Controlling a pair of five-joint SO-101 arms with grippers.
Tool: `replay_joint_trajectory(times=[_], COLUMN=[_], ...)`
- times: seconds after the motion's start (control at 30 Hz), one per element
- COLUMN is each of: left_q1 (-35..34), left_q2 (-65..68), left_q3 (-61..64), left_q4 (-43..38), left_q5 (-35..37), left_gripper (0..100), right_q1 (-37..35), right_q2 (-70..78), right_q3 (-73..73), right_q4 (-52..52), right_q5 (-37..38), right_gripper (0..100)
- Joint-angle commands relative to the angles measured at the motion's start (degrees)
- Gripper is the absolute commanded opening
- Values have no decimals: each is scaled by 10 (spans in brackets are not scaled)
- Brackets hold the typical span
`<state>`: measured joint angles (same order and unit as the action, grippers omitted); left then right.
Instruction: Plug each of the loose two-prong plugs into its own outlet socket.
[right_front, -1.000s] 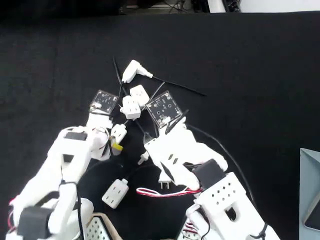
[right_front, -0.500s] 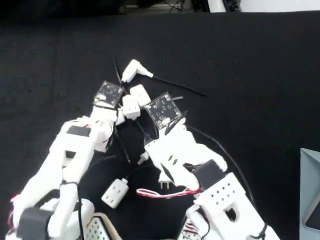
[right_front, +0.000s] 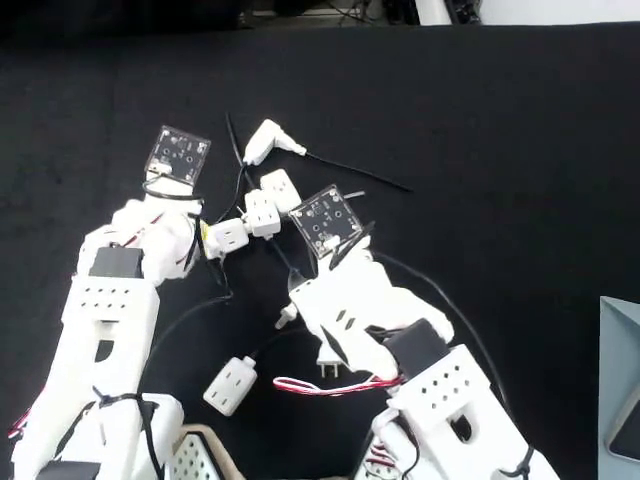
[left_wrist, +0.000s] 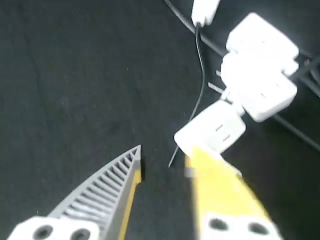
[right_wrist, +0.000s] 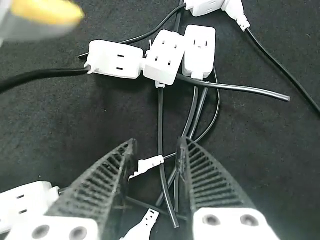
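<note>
left arm swung from mid-frame up toward the upper left of the high view in the last second, taking the socket (right_front: 230, 237) along. It sat just below-left of the block (right_front: 262, 212). Now it lies sideways with its end butted against the block's left side. The block barely shifted.

Now the left claw (left_wrist: 165, 152) is spread. The yellow finger (left_wrist: 215, 185) touches the socket's rear end, the grey finger (left_wrist: 115, 185) is well off it, and nothing is pinched. Reads as push-and-release.

Catch: left wrist view shows bare prongs (left_wrist: 216, 88) sticking out from the block's left side, past the socket's end. My guess is partway mated at best, not seated. Can't tell whether anything is in the slots. It needs a check or another push.

right arm hasn't moved. The right claw (right_wrist: 154, 145) is spread over the black cords (right_wrist: 161, 120), with a small plug (right_wrist: 145, 166) lying between its fingers. It grips neither.

Still loose are the two-prong plug (right_front: 328, 367), lower centre by the right arm, and the spare socket (right_front: 230, 385), lower left. So one pair is maybe joined, with at least one more to go.
</note>
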<state>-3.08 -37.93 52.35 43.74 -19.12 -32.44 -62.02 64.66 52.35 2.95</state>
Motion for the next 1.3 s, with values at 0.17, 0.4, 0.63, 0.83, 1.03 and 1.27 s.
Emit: replay_joint_trajectory(times=[0.17, 0.4, 0.63, 0.83, 1.03, 1.27], left_q1=[33, 94, 48, 38, 43, 43], left_q2=[7, 80, 113, 243, 362, 365], left_q3=[-10, 9, -41, -95, -165, -174], left_q4=[40, 35, -11, -65, -63, -63], left_q5=[-19, -56, -52, -51, -35, -30], left_gripper=[308, 308, 305, 303, 283, 127], right_q1=[7, 7, 7, 7, 7, 7], right_q2=[-7, -7, -7, -7, -7, -7], right_q3=[6, 6, 6, 6, 7, 7], right_q4=[-11, -11, -11, -11, -11, -11], right_q5=[1, 1, 1, 1, 1, 2], right_gripper=[131, 131, 131, 131, 131, 131])
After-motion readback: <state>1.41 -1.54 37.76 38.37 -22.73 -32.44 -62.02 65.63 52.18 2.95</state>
